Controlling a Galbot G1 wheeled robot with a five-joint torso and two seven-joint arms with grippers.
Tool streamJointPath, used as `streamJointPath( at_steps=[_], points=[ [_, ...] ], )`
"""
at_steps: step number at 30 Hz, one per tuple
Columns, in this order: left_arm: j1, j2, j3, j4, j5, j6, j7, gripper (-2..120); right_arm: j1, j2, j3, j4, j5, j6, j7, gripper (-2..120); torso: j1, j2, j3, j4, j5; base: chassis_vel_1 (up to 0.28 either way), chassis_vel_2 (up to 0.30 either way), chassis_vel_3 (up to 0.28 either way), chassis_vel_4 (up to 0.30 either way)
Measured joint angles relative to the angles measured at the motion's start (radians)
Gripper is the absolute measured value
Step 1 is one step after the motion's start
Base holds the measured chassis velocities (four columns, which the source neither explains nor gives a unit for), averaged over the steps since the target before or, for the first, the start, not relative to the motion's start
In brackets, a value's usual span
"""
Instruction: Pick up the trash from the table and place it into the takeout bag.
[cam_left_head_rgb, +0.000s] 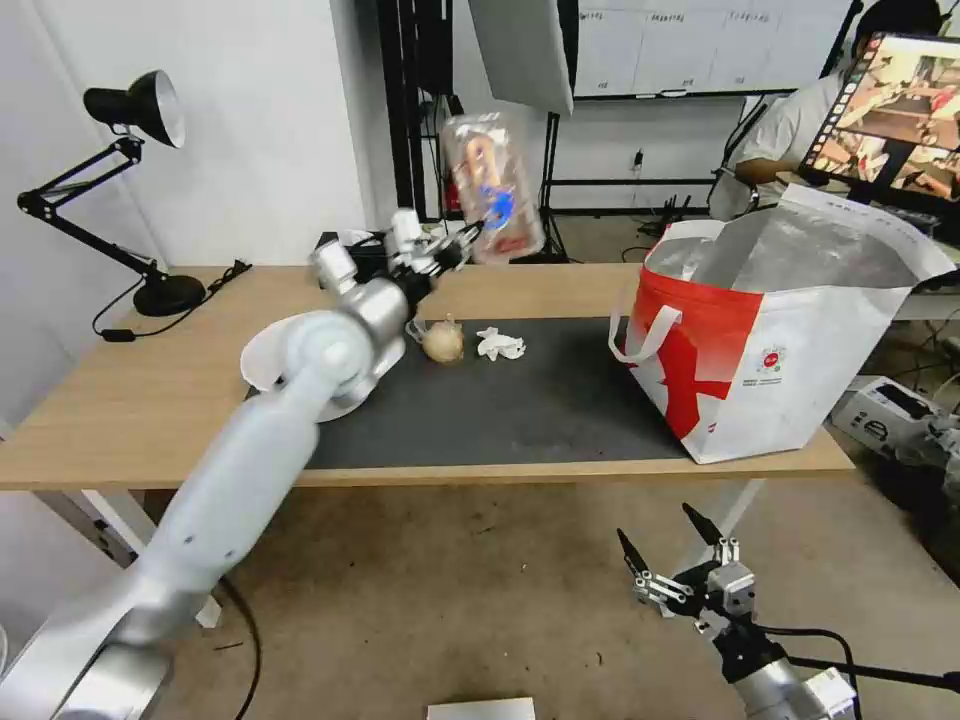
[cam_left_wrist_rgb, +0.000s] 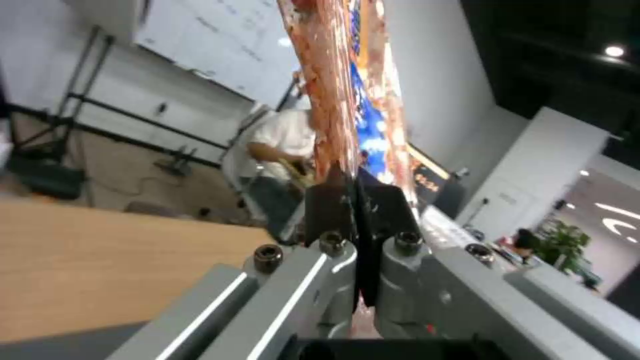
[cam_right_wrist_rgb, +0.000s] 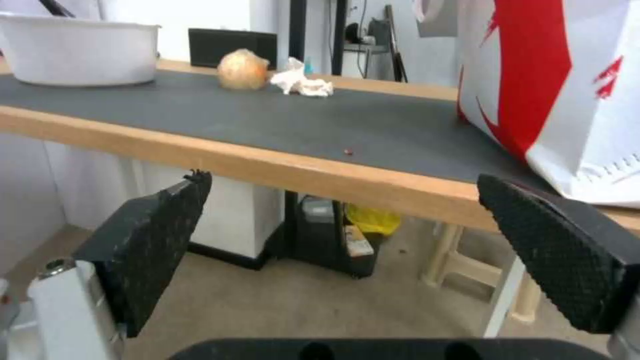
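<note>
Left tool (cam_left_head_rgb: 470, 238) grips plastic tray (cam_left_head_rgb: 492, 187) above wooden table (cam_left_head_rgb: 130, 400).

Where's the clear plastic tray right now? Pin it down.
In the head view the clear plastic tray is in the air, clamped by the left gripper above the table's far edge, left of the takeout bag.

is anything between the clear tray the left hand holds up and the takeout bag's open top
Nothing visible. The left hand holds the clear hinged plastic tray in the air above the light-wood table; the white-and-red foil-lined takeout bag stands open-topped to its right, with only open air between.
</note>
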Motion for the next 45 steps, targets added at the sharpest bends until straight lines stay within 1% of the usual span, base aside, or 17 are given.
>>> streamJointPath(
  at_steps=[1, 2, 4, 5, 8, 12, 13, 15, 17, 18, 21, 22, 30, 34, 37, 43, 45],
  points=[
    [-0.022, -0.024, 0.024, 0.013, 0.006, -0.005, -0.006, 0, 0.002, -0.002, 0.002, -0.004, -0.001, -0.001, 0.001, 100, 0.0, 0.0, 0.0, 0.0001, 0.0, 0.0, 0.0, 0.0, 0.0],
    [-0.022, -0.024, 0.024, 0.013, 0.006, -0.005, -0.006, 0, 0.002, -0.002, 0.002, -0.004, -0.001, -0.001, 0.001, 100, 0.0, 0.0, 0.0, 0.0001, 0.0, 0.0, 0.0, 0.0, 0.0],
    [-0.071, -0.069, 0.085, 0.049, 0.034, -0.016, -0.009, 0, 0.005, -0.005, 0.003, -0.011, -0.004, -0.004, 0.003, 100, 0.0, 0.0, 0.0, 0.0, 0.0, 0.0, 0.0, 0.0, 0.0],
    [-0.071, -0.069, 0.085, 0.049, 0.034, -0.016, -0.009, 0, 0.005, -0.005, 0.003, -0.011, -0.004, -0.004, 0.003, 100, 0.0, 0.0, 0.0, 0.0, 0.0, 0.0, 0.0, 0.0, 0.0],
    [-0.133, -0.118, 0.161, 0.107, 0.084, -0.024, -0.002, 0, 0.012, -0.007, 0.003, -0.017, -0.005, -0.01, 0.005, 100, 0.0, 0.0, 0.0, -0.0001, -0.0001, 0.0, 0.0, 0.0, 0.0],
    [-0.176, -0.147, 0.203, 0.142, 0.107, -0.034, -0.002, 0, 0.017, -0.008, 0.001, -0.02, -0.008, -0.013, 0.006, 100, 0.0, 0.0, 0.0, 0.0001, 0.0, 0.0, 0.0, 0.0, 0.0],
    [-0.205, -0.17, 0.236, 0.172, 0.129, -0.037, -0.005, 0, 0.018, -0.008, -0.001, -0.021, -0.01, -0.015, 0.006, 100, 0.0, 0.0, 0.0, 0.0001, 0.0, 0.0, 0.0, 0.0, 0.0],
    [-0.215, -0.177, 0.246, 0.183, 0.138, -0.037, -0.007, 0, 0.018, -0.009, -0.001, -0.021, -0.011, -0.015, 0.006, 100, 0.0, 0.0, 0.0, 0.0, 0.0, 0.0, 0.0, 0.0, 0.0],
    [-0.271, -0.224, 0.293, 0.242, 0.199, -0.037, -0.017, 0, 0.017, -0.01, -0.003, -0.021, -0.013, -0.017, 0.006, 100, 0.0, 0.0, 0.0, 0.0, 0.0, 0.0, 0.0, 0.0, 0.0],
    [-0.271, -0.224, 0.293, 0.242, 0.199, -0.037, -0.017, 0, 0.017, -0.01, -0.003, -0.021, -0.013, -0.017, 0.006, 100, 0.0, 0.0, 0.0, 0.0, 0.0, 0.0, 0.0, 0.0, 0.0],
    [-0.313, -0.26, 0.341, 0.29, 0.276, -0.032, -0.002, 0, 0.014, -0.01, -0.004, -0.021, -0.014, -0.018, 0.006, 100, 0.0, 0.0, 0.0, 0.0, -0.0001, 0.0, 0.0, 0.0, 0.0],
    [-0.313, -0.26, 0.341, 0.29, 0.276, -0.032, -0.002, 0, 0.014, -0.01, -0.004, -0.021, -0.014, -0.018, 0.006, 100, 0.0, 0.0, 0.0, 0.0, -0.0001, 0.0, 0.0, 0.0, 0.0],
    [-0.343, -0.304, 0.408, 0.346, 0.419, -0.026, 0.059, 0, 0.004, -0.014, -0.003, -0.021, -0.014, -0.021, 0.002, 100, 0.0, 0.0, 0.0, 0.0002, -0.0003, 0.0, 0.0, 0.0, 0.0],
    [-0.347, -0.307, 0.423, 0.353, 0.435, -0.026, 0.067, 0, 0.001, -0.014, -0.003, -0.024, -0.015, -0.021, 0.001, 100, 0.0, 0.0, 0.0, 0.0001, -0.0002, 0.0, 0.0, 0.0, 0.0],
    [-0.36, -0.306, 0.474, 0.377, 0.46, -0.029, 0.084, 0, 0.0, -0.015, -0.007, -0.025, -0.019, -0.021, 0.0, 100, 0.0, 0.0, 0.0, 0.0002, -0.0002, 0.0, 0.0, 0.0, 0.0],
    [-0.363, -0.311, 0.483, 0.383, 0.448, -0.031, 0.088, 0, 0.0, -0.013, -0.01, -0.018, -0.021, -0.021, 0.0, 100, 0.0, 0.0, 0.0, 0.0, -0.0003, 0.0, 0.0, 0.0, 0.0],
    [-0.369, -0.306, 0.487, 0.386, 0.438, -0.033, 0.104, 0, -0.001, -0.012, -0.012, -0.018, -0.026, -0.021, 0.0, 100, 0.0, 0.0, 0.0, 0.0, -0.0003, 0.0, 0.0, 0.0, 0.0]
  ],
)
